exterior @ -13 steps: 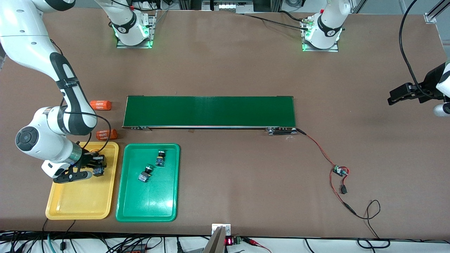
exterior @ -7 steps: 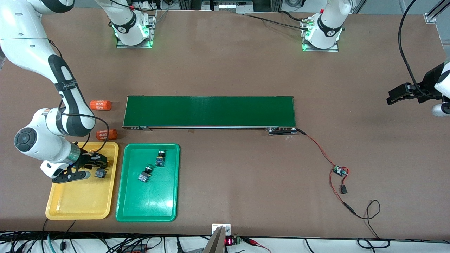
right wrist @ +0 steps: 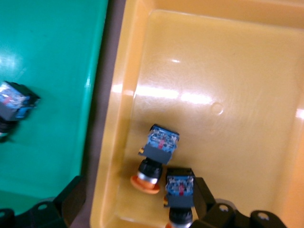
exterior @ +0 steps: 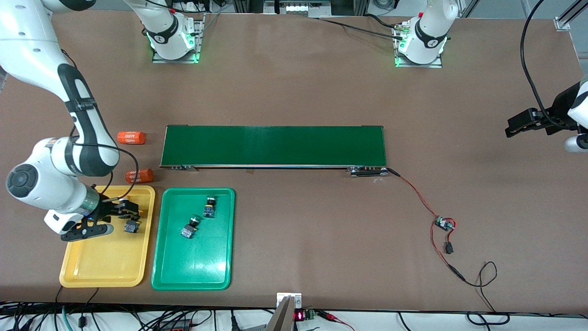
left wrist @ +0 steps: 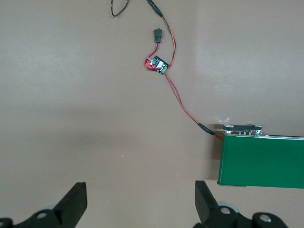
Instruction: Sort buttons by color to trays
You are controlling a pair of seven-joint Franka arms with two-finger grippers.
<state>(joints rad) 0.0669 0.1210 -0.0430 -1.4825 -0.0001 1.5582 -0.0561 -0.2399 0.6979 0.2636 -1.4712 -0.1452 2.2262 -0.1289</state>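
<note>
While both yellow buttons point(right wrist: 159, 156) lay in the yellow tray point(exterior: 105, 262), the right gripper point(exterior: 108, 220) hung low over that tray with its jaws spread and nothing between them. In the right wrist view the two buttons lay on their sides, touching or nearly so, close to the tray wall beside the green tray point(exterior: 193, 271); one appeared beside a fingertip. The front view showed one of them clearly point(exterior: 132, 226), just beside the gripper, toward the green tray. Two green buttons point(exterior: 210, 207) lay in the green tray, near each other. The left gripper point(left wrist: 140, 204) waited, open and empty, over bare table at its own end, well apart from both trays. All four looked sorted, so the right arm was likely to lift straight up.
</note>
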